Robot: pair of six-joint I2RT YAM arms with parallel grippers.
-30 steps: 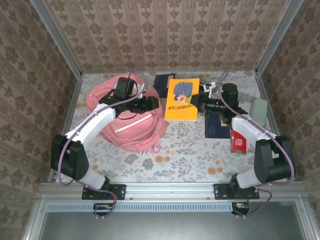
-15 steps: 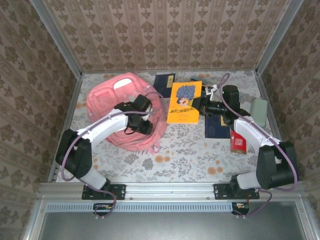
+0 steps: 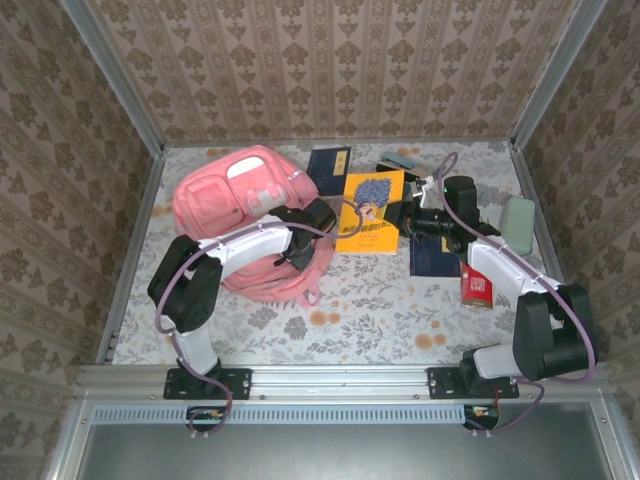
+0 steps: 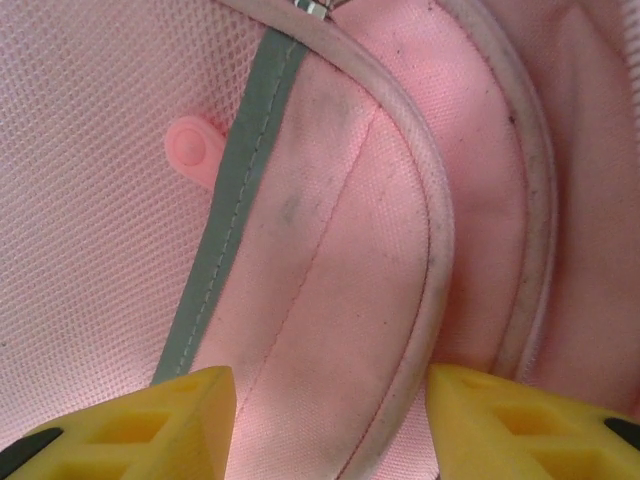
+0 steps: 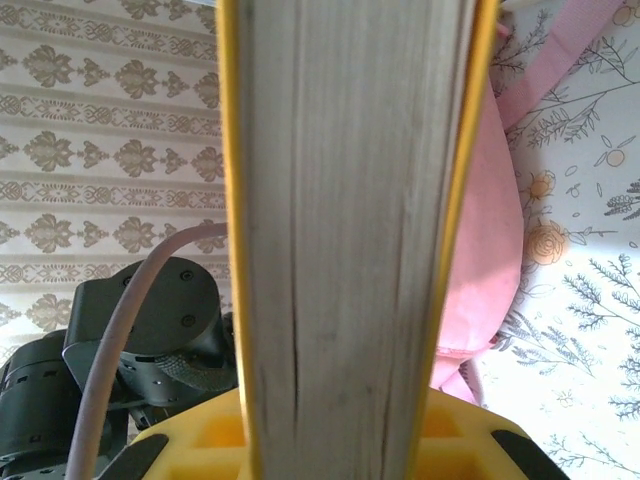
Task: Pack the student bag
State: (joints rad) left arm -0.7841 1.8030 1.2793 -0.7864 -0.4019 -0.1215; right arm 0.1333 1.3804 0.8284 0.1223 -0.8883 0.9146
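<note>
Floral table: student bag left; navy book rear; navy notebook, red box, green case right.

No text legible anywhere.
- yellow book, mid table toward far edge: row of dark characters on cover below blue-haired figure drawing, too small to read
- red box, near right edge of table: white patch on top face, markings too blurred to read
- dark blue book, at far edge: cover print too small to tell
</note>
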